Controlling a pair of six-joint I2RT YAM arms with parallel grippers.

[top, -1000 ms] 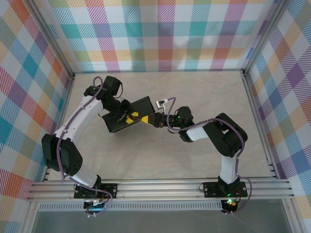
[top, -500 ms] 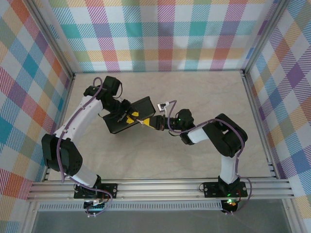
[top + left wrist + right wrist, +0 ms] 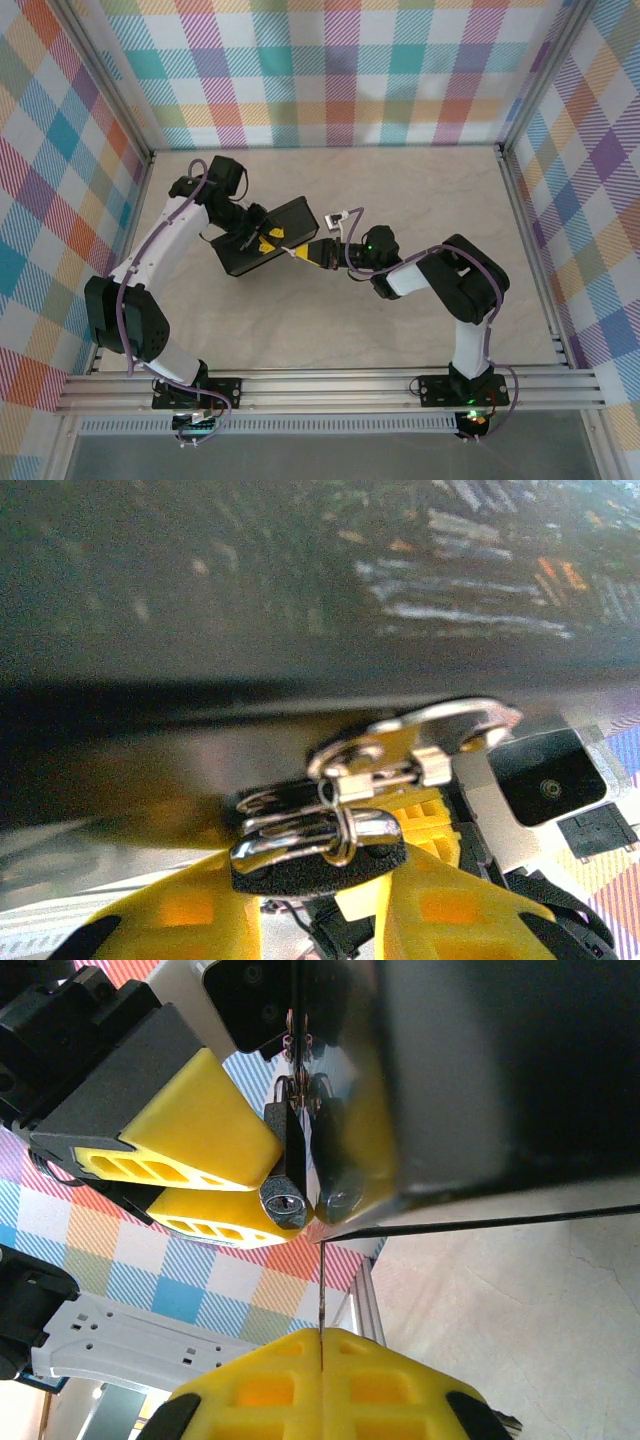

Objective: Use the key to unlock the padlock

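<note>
The small dark padlock (image 3: 318,868) hangs by its silvery shackle (image 3: 330,832) from the hasp (image 3: 400,765) of a dark box (image 3: 262,238). My left gripper (image 3: 320,905) is shut on the padlock body, one yellow finger on each side. In the right wrist view the padlock (image 3: 284,1200) shows its keyhole end, held between the left gripper's fingers (image 3: 190,1130). My right gripper (image 3: 321,1338) is shut on the thin key (image 3: 321,1285), seen edge-on. The key's tip stops just short of the keyhole and slightly to its right. From above, the right gripper (image 3: 298,254) sits at the box's near right corner, facing the left gripper (image 3: 262,240).
The dark box (image 3: 480,1080) takes up the right of the right wrist view, and its side (image 3: 250,600) spans the top of the left wrist view. Checkered walls (image 3: 330,70) enclose the pale table (image 3: 330,320). An aluminium rail (image 3: 330,388) runs along the near edge.
My right gripper has barely moved with the key, staying near the padlock at the box's corner. The left arm and the box have stayed put.
</note>
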